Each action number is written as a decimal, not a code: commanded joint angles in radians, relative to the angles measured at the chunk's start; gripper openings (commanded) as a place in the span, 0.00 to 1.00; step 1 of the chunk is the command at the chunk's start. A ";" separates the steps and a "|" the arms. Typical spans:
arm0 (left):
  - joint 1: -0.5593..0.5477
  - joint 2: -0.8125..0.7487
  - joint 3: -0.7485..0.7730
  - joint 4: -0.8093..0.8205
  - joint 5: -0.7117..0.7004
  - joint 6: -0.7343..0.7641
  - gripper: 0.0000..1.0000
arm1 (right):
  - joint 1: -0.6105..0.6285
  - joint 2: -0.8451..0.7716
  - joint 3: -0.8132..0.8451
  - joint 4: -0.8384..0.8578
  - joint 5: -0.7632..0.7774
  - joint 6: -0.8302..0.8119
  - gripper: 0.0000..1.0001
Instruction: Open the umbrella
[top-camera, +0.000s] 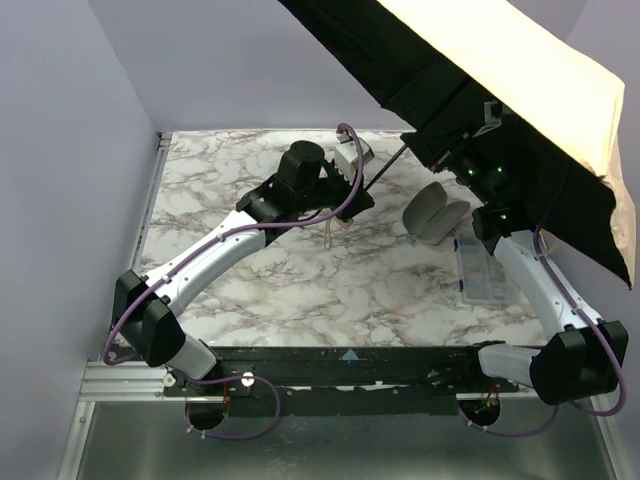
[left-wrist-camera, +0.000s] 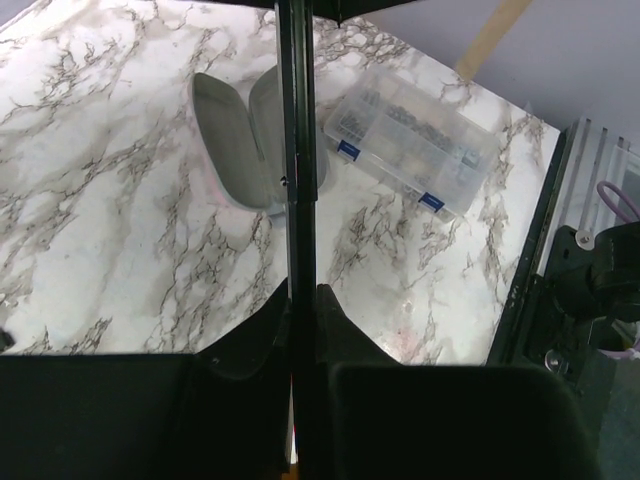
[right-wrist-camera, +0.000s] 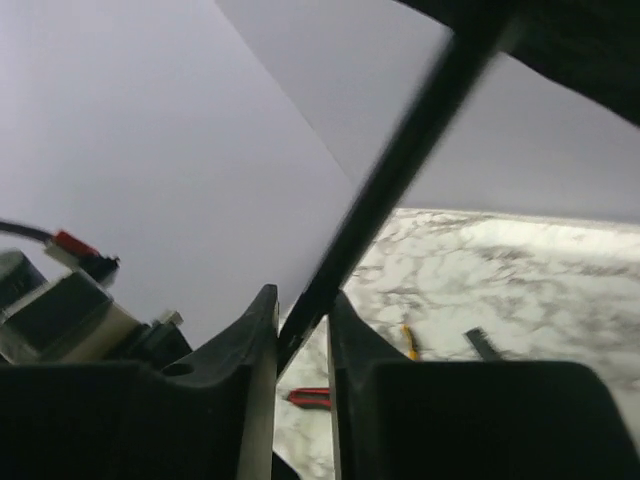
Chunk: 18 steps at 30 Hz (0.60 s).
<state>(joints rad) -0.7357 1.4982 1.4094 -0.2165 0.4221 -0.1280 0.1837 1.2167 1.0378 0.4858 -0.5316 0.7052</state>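
Umbrella (top-camera: 520, 70) open, canopy filling upper right of the top view: peach fabric outward, black lining facing down over the right arm. Black shaft (top-camera: 388, 167) slants from under the canopy down-left toward frame centre, above the marble table (top-camera: 300, 290). Left gripper (left-wrist-camera: 303, 295) pinching the shaft; in the left wrist view the rod runs straight up the frame's middle between both fingers, which press on it. Right gripper (right-wrist-camera: 300, 300) still closing on the shaft, higher up near the canopy, one finger to each side. Open grey glasses case (top-camera: 435, 212) lies right of centre on the table, clear compartment box (top-camera: 482, 270) just below-right of it. Right wrist view, lower middle: red-handled tool (right-wrist-camera: 310, 398) and yellow-handled tool (right-wrist-camera: 408, 342) on the marble, blurred.
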 joint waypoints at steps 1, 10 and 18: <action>-0.002 -0.046 -0.013 0.123 0.058 0.013 0.00 | 0.003 0.025 0.043 0.066 0.044 0.072 0.12; 0.022 -0.059 -0.003 0.054 0.037 0.005 0.82 | 0.003 -0.008 0.039 0.025 0.228 0.084 0.00; 0.178 -0.165 -0.045 -0.078 0.020 0.004 0.98 | 0.003 -0.075 -0.033 -0.127 0.420 -0.030 0.00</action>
<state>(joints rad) -0.6437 1.4204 1.3846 -0.2234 0.4389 -0.1219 0.1940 1.2079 1.0416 0.4038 -0.2592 0.7628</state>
